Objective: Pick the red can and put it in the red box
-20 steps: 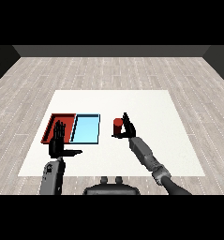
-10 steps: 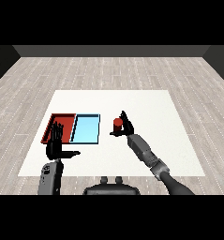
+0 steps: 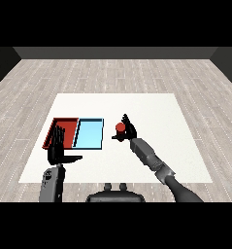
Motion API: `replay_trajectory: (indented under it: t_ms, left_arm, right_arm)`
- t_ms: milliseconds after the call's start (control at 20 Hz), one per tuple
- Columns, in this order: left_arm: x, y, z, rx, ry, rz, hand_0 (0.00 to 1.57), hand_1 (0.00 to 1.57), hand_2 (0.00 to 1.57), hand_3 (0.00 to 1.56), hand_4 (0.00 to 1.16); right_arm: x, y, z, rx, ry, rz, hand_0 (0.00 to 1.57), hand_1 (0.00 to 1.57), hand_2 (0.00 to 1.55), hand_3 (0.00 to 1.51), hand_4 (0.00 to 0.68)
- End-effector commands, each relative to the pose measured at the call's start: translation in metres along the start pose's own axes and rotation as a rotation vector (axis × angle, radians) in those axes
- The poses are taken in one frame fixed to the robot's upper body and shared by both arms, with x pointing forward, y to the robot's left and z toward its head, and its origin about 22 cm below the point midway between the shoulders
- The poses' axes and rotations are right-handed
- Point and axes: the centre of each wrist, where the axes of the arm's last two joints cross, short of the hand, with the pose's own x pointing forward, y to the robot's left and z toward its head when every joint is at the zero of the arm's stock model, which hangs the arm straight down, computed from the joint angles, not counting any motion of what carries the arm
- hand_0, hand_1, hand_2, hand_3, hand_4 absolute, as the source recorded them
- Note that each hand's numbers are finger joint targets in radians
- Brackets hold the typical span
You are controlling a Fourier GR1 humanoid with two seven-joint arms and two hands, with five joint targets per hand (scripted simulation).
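One can, two trays, two hands

One red can [image 3: 120, 129], upright on the table [image 3: 151, 109], just right of the blue tray [image 3: 90, 134] and outside both trays. Right hand [image 3: 129, 129] is against the can's right side, fingers still open, forearm angling in from lower right. Two trays side by side, touching: red tray [image 3: 65, 121] left, blue right. Left hand [image 3: 58, 148] is upright at the red tray's near edge, fingers straight and pointing up, thumb out sideways, holding nothing. Table is white; the floor around it is grey wood planks, with a dark wall behind.
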Motion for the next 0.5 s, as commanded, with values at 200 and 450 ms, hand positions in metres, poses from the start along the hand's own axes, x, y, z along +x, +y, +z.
replay_trajectory:
  t_ms: [200, 450]
  left_arm:
    - [-0.006, 0.005, 0.004, 0.015, 0.011, 0.012, 0.00, 0.00, 0.00, 0.00, 0.00]
    - [-0.015, -0.007, -0.002, 0.011, 0.005, 0.013, 0.00, 0.00, 0.00, 0.00, 0.00]
  right_arm:
    - [0.005, 0.011, -0.006, -0.079, 0.083, 0.042, 0.00, 0.00, 0.00, 0.00, 0.000]
    - [-0.009, -0.001, 0.006, -0.196, 0.169, 0.238, 1.50, 1.50, 1.46, 1.41, 0.534]
